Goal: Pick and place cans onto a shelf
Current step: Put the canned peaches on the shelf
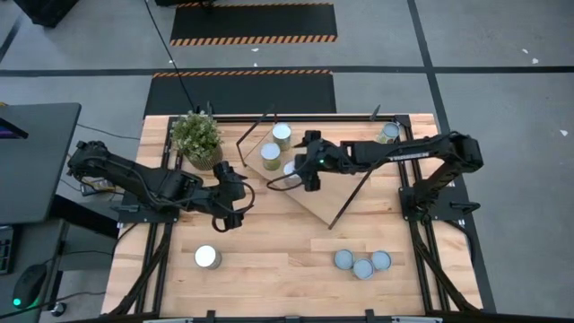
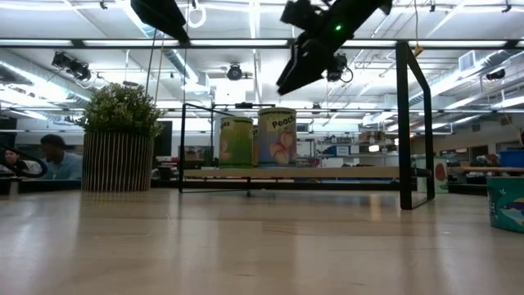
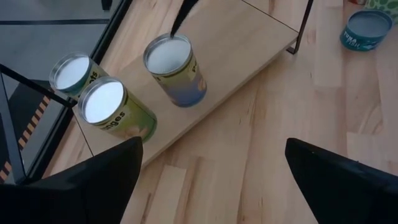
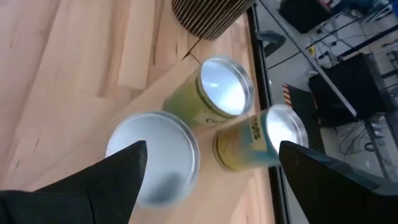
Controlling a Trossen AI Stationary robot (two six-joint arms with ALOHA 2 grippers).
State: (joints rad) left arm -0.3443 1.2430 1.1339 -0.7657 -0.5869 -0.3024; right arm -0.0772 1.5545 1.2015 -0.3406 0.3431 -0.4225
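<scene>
Wood-plank surface (image 1: 269, 269) fills the middle of the high view, with grey floor around it.

1. Right gripper (image 1: 309, 172): fingers (image 4: 81, 186) apart, empty, hovering directly over one can (image 4: 155, 155) on the shelf (image 1: 318, 202), centre frame.
2. Left gripper (image 1: 235, 199): fingers (image 3: 93, 180) apart, empty, just left of the shelf.
3. Done, as judged: three cans stand on the shelf, clustered at its upper-left end near the potted plant (image 1: 197, 139).
4. Left: a single can (image 1: 207, 257) lower left, a group of three (image 1: 362, 262) lower right, one more (image 1: 388, 133) upper right.
5. Only the low view shows the shelf's black frame height; only the high view shows the unplaced cans together.
</scene>
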